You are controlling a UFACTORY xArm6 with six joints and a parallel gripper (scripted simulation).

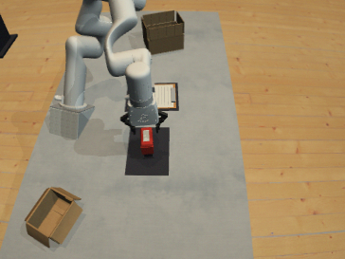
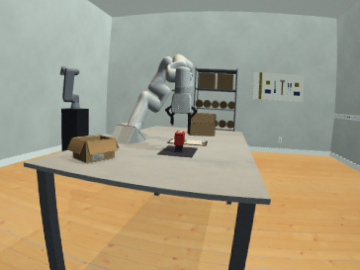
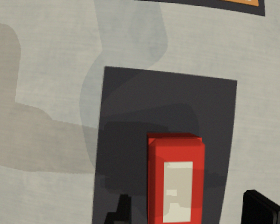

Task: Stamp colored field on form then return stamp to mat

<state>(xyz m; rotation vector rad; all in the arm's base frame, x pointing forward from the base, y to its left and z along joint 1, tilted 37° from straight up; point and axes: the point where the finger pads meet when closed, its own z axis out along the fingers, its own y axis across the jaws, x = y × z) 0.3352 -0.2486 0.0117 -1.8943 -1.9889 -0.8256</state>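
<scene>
I see the grey table (image 2: 218,179) first, then my arm (image 1: 116,34) bent over its middle. The dark mat (image 1: 160,164) lies just in front of the form (image 1: 167,96). The red stamp (image 1: 147,140) stands upright on the mat, apart from the form. My gripper (image 1: 142,123) hangs above it with fingers spread wide and nothing between them.

I judge the risks small: if I drop the arm or swing it low, a finger (image 3: 119,218) could clip the stamp and tip it off the mat. The stamp's top carries a pale label (image 3: 178,192), but I can read no writing on it; the form's lines are too fine to read.
</scene>
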